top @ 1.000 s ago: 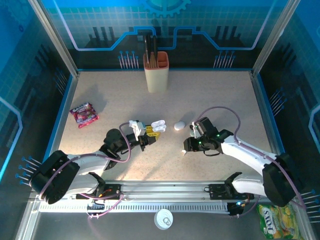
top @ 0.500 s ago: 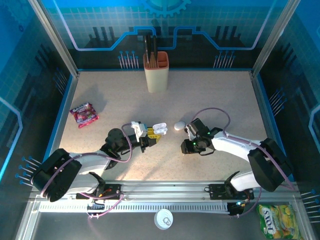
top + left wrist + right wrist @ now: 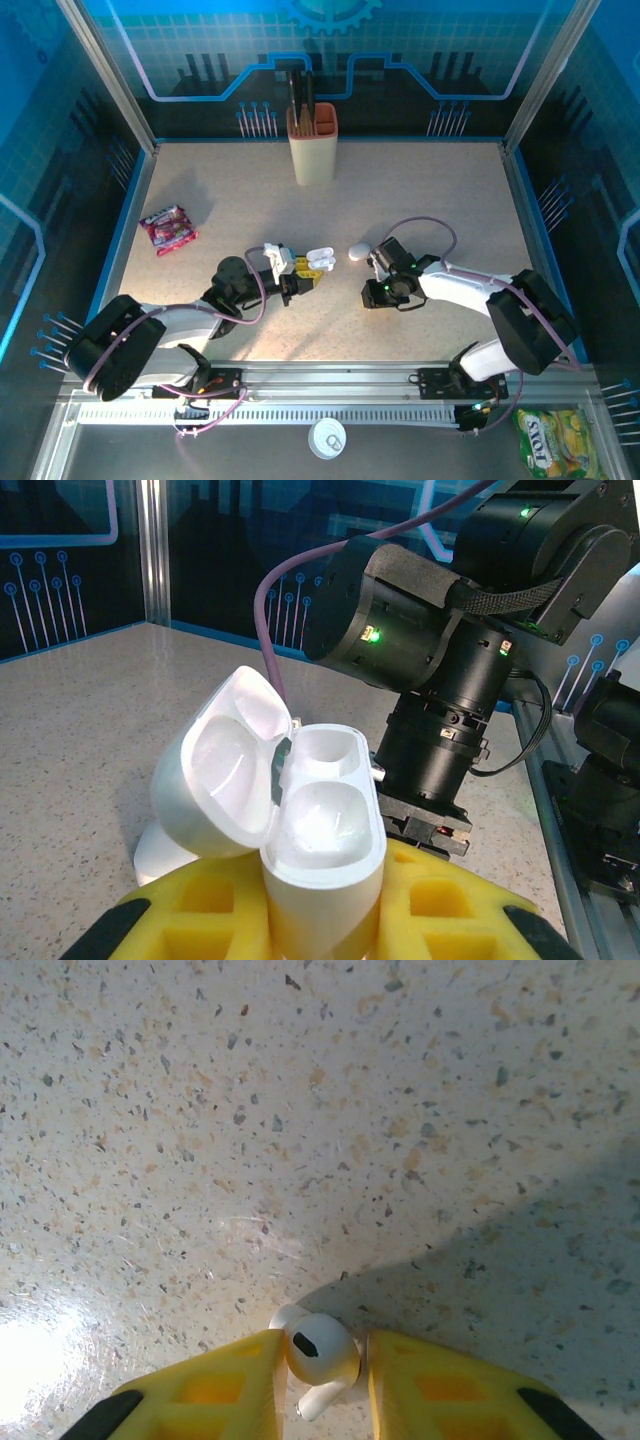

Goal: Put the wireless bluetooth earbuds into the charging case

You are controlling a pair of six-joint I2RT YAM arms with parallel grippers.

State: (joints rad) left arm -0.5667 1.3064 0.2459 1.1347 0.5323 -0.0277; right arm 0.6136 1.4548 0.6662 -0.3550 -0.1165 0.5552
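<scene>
The white charging case (image 3: 325, 820) stands upright with its lid flipped open and both wells empty, and my left gripper (image 3: 325, 890) is shut on its base with yellow fingers (image 3: 450, 900). From above, the case (image 3: 318, 257) sits at the left gripper (image 3: 303, 273) near the table's middle. My right gripper (image 3: 322, 1362) is low over the table, its yellow fingers (image 3: 215, 1385) closing around one small white earbud (image 3: 322, 1345) that rests on the surface, stem pointing toward the camera. From above, the right gripper (image 3: 369, 296) is just right of the case.
A white oval pebble-like case (image 3: 357, 251) lies between the two grippers. A beige utensil holder (image 3: 313, 143) stands at the back, and a pink snack packet (image 3: 168, 229) lies at the left. The right arm's black wrist (image 3: 430, 650) looms close behind the open case.
The right gripper's fingers have narrowed onto the earbud, and its arm has drawn in to the left. The left gripper with the case has edged slightly down.
</scene>
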